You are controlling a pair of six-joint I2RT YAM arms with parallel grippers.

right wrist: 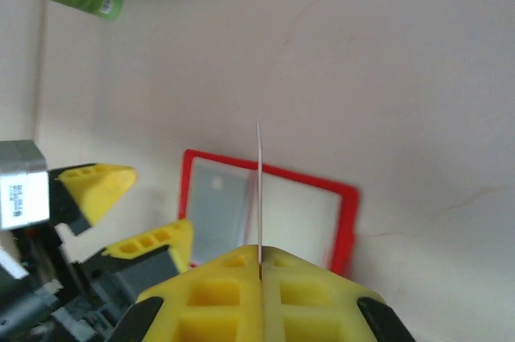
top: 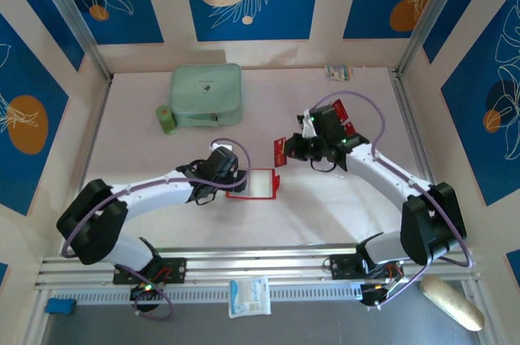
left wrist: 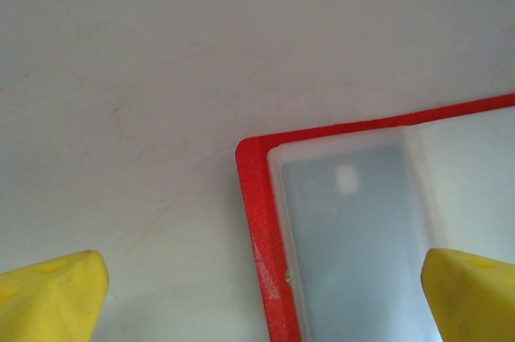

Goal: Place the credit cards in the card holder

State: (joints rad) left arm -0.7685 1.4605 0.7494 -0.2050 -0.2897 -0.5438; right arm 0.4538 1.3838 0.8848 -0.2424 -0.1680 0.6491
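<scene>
The right pincer was seen clenched on a card. The card was gripped upright and edge-on between the yellow jaws, so that only its thin edge was presented to the wrist camera. From above, the same card was shown as red, projecting from the pincer's tip toward the left arm's side.

The wallet was laid open and flat on the table, just below and ahead of the right pincer's tip and near the card. Its red rim and clear sleeves were turned upward. Whether the card's edge touched the wallet could not be told.

The left pincer was found released, its jaws spread wide at the wallet's far-left corner. One fingertip was placed over bare table outside that corner, and the other over a clear sleeve, so that the wallet's red edge lay between the jaws. Contact between these fingertips and the wallet could not be judged.

More red cards were seen just behind the right pincer, beside its wrist. A mint case and a green roll, touching or just beside it, were seen well beyond the left pincer, at the table's far side.
</scene>
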